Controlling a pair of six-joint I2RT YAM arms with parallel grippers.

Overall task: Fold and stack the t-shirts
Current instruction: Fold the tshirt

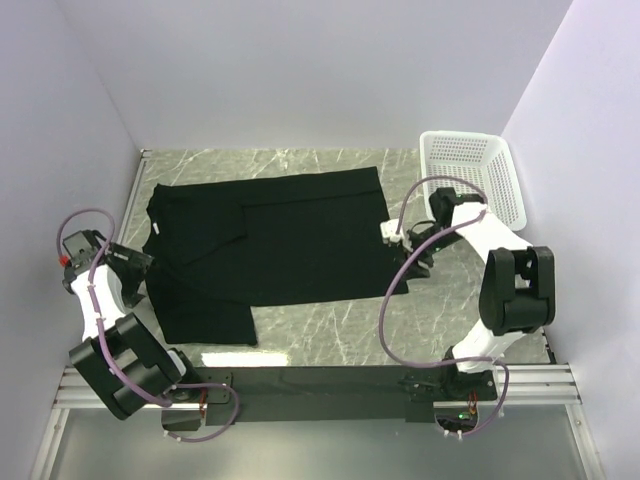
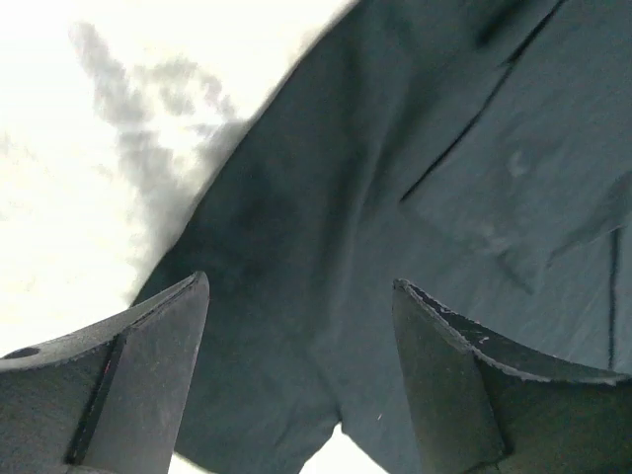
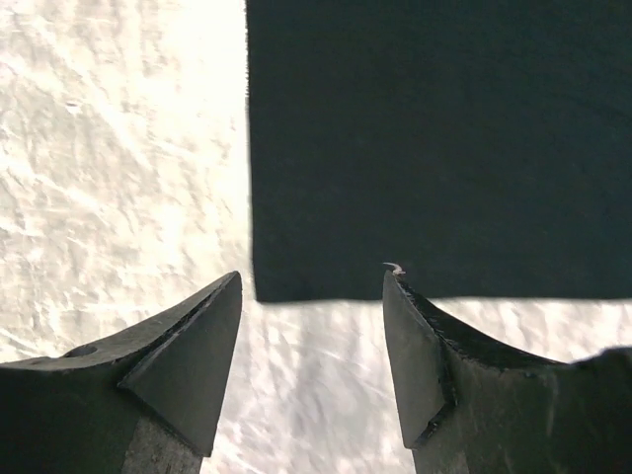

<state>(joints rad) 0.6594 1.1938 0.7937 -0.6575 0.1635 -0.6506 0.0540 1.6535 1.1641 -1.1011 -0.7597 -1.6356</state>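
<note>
Black tee (image 1: pixel 270 240) flat on table (image 1: pixel 330 330); far side looks folded in, near sleeve not yet. Your L tool (image 2: pixel 301 286) at collar end & R tool (image 3: pixel 311 276) at hem: both wide apart, empty. More folds + stacking to do.

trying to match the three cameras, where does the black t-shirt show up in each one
Top external: black t-shirt, spread across the middle.
Left wrist: black t-shirt fills centre and right.
Right wrist: black t-shirt corner, upper right.
Shared landmark: marble tabletop, pale beside the cloth.
</note>
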